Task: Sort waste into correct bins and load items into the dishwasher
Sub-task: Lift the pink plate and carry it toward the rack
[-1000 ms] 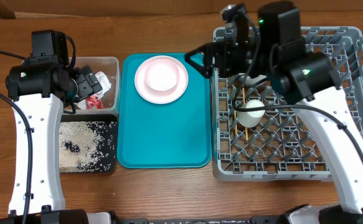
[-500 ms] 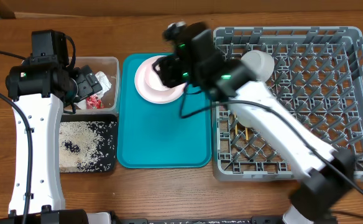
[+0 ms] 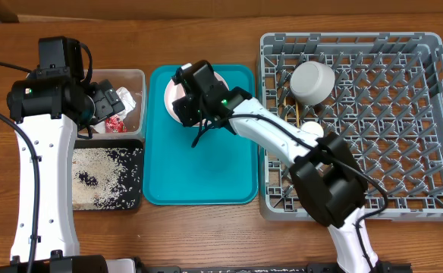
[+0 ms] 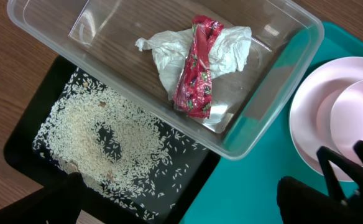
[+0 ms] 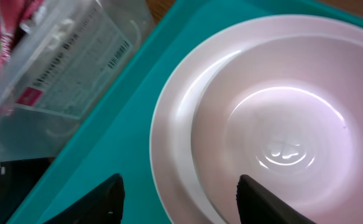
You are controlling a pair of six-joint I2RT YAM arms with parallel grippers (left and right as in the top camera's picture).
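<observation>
A white plate with a pink dish on it sits at the back of the teal tray. My right gripper is open just above the plate's left rim, its fingers straddling it; in the overhead view it hides most of the plate. The grey bowl lies in the dish rack. My left gripper is open and empty above the clear tub, which holds the napkin and the red wrapper. Rice lies in the black tray.
The white cup shows partly behind my right arm in the rack, with chopsticks near it. The tub and black tray stand left of the teal tray. Wooden table surrounds everything.
My right arm has swung left from the dish rack to the plate on the teal tray, uncovering the grey bowl in the rack. My left arm has not moved.
</observation>
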